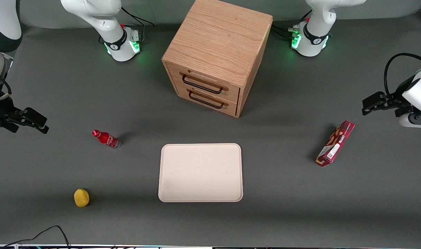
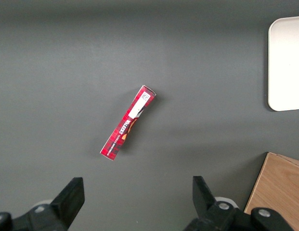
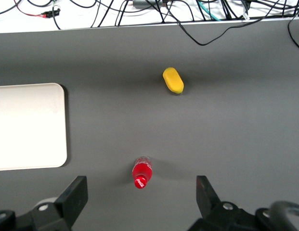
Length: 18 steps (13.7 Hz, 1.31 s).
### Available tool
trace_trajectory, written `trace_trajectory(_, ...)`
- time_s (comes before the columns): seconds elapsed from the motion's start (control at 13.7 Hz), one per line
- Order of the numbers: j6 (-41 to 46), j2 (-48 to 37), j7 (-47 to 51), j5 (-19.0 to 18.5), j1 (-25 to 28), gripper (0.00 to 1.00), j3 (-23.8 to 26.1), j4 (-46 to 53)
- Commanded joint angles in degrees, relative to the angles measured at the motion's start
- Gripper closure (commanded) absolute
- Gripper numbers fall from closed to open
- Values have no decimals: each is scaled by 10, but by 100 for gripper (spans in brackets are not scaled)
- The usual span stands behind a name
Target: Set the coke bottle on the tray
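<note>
- Black two-finger gripper (image 1: 27,121) of the working right arm: hangs above the bare grey table at that arm's end, fingers (image 3: 74,195) spread wide and holding nothing; high and clear of everything, a stance that suits a descent not yet begun.
- Small red coke bottle with red cap and clear base (image 1: 106,139): stands upright on the table, alone, apart from the tray and toward the working arm's end. In the right wrist view the coke bottle (image 3: 141,172) shows cap-on between the two spread fingers (so the open span appears already lined up over it).
- Flat rectangular cream tray with rounded corners and a low rim (image 1: 200,172): lies in front of the cabinet's drawers, nearer the front camera, nothing on it; the bottle's destination, judged a short sideways carry.
- Light oak two-drawer cabinet with black handles (image 1: 215,55): both drawers shut, no part in the task.
- Yellow oval sponge-like object (image 1: 81,197): nearer the front camera than the bottle, well apart, no obstacle.
- Red rectangular snack box (image 1: 335,143): toward the parked arm's end, not to be mistaken for the bottle.
</note>
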<state>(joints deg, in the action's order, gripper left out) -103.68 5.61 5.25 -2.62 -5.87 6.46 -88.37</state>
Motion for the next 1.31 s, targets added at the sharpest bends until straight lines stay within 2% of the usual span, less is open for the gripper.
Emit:
trace_trajectory(0.0, 11, 10, 13, 7, -5, 0, 2, 23)
trace_trajectory(0.22, 11, 13, 11, 3, -5, 0, 1, 21)
trace_trajectory(0.44, 11, 17, 11, -25, 0, 0, 2, 23)
trace_trajectory(1.24, 4, 21, -4, -25, -14, 0, 0, 17)
